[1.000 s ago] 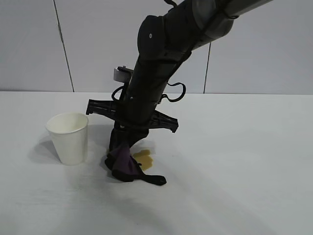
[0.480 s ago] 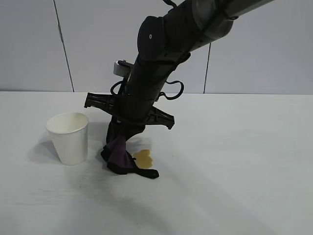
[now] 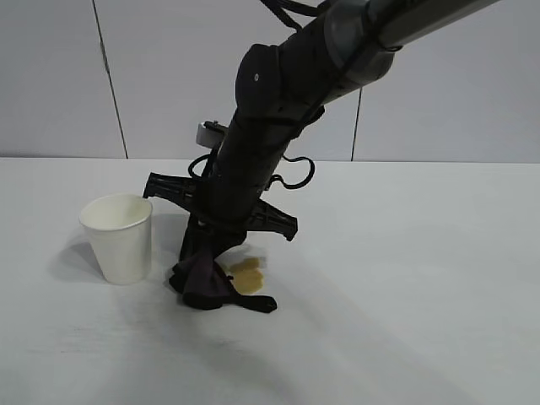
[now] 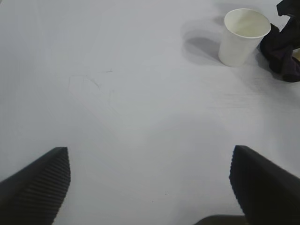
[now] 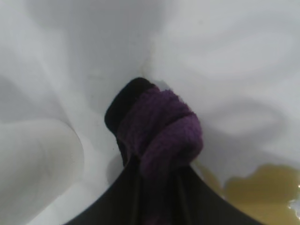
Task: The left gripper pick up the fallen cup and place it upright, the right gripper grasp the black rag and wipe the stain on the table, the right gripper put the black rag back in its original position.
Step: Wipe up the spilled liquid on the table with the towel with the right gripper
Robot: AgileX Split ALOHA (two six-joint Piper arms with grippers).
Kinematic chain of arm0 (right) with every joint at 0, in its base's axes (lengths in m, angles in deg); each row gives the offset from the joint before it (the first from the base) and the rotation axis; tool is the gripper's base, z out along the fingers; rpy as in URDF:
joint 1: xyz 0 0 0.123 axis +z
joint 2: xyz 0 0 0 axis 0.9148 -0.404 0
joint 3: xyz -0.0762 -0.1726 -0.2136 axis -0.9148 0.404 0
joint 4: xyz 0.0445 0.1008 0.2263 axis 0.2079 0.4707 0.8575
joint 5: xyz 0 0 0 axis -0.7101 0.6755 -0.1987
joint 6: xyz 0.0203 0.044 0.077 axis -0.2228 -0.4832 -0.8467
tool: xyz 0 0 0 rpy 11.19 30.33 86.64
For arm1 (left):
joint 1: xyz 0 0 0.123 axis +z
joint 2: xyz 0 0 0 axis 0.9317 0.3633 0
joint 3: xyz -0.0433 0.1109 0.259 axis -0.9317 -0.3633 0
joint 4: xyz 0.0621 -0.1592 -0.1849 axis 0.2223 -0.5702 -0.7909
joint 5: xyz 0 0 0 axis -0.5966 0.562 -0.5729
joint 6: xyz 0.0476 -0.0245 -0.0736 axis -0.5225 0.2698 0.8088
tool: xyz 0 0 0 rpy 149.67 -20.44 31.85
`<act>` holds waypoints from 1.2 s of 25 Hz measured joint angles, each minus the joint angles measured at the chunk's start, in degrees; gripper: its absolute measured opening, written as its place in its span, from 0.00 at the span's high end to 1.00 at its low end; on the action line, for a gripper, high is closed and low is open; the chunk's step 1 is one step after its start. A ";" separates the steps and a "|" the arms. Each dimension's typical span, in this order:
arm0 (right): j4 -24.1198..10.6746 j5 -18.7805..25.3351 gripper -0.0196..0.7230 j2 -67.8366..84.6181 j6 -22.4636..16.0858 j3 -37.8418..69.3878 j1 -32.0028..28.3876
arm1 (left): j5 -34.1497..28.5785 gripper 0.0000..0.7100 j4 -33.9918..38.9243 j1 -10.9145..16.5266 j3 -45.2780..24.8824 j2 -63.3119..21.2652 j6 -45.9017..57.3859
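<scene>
Nowhere can you read any writing. Your right gripper [image 3: 205,253] clamps the black rag [image 3: 202,285], which hides its fingertips; the stain [image 3: 246,274] lies just beside. Your left gripper [image 4: 150,185] stands wide, empty, the cup [image 4: 243,36] far ahead.

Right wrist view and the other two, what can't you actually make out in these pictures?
- Right end effector: exterior view, its fingertips are buried in the black rag.
- Stain: exterior view, the rag covers its near edge; right wrist view, the frame edge cuts it off.
- Cup: right wrist view, only a blur beside the rag.
- Left end effector: left wrist view, only two finger ends show; absent from the exterior view.
</scene>
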 joint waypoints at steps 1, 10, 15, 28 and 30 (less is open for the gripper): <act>-0.75 0.90 0.86 0.07 0.00 -0.13 0.00 | 0.00 0.07 0.00 0.00 0.00 0.00 0.00; -10.86 15.93 0.86 0.42 1.25 -6.23 0.00 | 0.00 0.07 0.00 0.00 0.00 0.00 0.00; -19.25 23.11 0.86 0.42 2.18 -7.05 0.00 | 0.00 0.07 0.00 0.00 0.00 0.00 0.00; -12.56 18.24 0.86 -1.36 1.55 -7.10 0.00 | 0.00 0.07 0.00 0.00 0.00 0.00 0.00; -9.80 16.99 0.86 -1.40 1.55 -7.10 0.00 | 0.00 0.07 0.00 0.00 0.00 0.00 0.00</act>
